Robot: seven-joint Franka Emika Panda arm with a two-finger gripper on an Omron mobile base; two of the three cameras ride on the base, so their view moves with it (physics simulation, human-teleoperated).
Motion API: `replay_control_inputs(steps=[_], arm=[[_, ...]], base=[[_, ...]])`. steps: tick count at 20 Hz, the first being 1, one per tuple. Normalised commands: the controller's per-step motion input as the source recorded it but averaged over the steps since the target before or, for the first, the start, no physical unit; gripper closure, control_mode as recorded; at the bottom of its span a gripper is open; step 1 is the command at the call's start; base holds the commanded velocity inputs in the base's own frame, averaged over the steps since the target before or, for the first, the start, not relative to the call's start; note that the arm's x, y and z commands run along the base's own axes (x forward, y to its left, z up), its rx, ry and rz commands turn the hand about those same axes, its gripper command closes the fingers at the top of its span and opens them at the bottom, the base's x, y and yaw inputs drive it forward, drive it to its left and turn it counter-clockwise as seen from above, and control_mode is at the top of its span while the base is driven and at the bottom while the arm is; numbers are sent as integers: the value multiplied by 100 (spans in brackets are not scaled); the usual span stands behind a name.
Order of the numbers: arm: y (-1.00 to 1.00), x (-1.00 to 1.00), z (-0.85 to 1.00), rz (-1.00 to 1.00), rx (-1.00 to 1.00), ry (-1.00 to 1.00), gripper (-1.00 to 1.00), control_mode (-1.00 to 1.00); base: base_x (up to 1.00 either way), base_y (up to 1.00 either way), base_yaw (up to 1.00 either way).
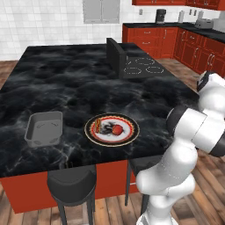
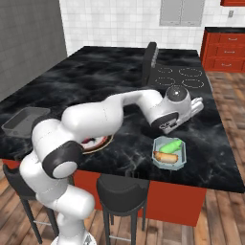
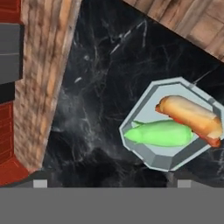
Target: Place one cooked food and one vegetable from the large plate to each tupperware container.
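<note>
The large plate (image 1: 130, 133) lies near the counter's front edge, carrying a red round item (image 1: 117, 129) and a dark piece (image 1: 105, 128). Left of it stands the grey tupperware container (image 1: 44, 128), with nothing visible inside. In the right base view the arm hides most of the plate (image 2: 99, 142), and the grey tub (image 2: 24, 120) is at the far left. The pale translucent container (image 2: 181, 161) (image 3: 151, 159) holds a hot dog (image 3: 190, 116) and a green vegetable (image 3: 161, 133). My gripper (image 2: 175, 125) (image 3: 112, 182) hovers open raised and off to the back of this container, and its jaws hold nothing.
A cooktop (image 1: 140, 66) with a dark upright panel (image 1: 115, 56) is at the counter's far side. Two black stools (image 1: 72, 184) (image 2: 123, 191) stand under the counter's front edge. Red cabinets (image 1: 193, 44) line the back right wall. Wooden floor surrounds the island.
</note>
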Motion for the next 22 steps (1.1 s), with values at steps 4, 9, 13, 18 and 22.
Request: replay_control_inputs(steps=[4, 9, 13, 18, 22], arm=[[81, 0, 19, 18, 2, -19, -100, -100], [100, 1, 0, 20, -9, -5, -100, -100], [100, 0, 17, 18, -21, 9, -100, -100], [100, 12, 42, 13, -28, 30, -100, -100], [77, 34, 17, 42, -22, 30, -100, -100]], base=[[0, 0, 0], [0, 0, 0], [0, 0, 0], [0, 0, 0], [0, 0, 0]])
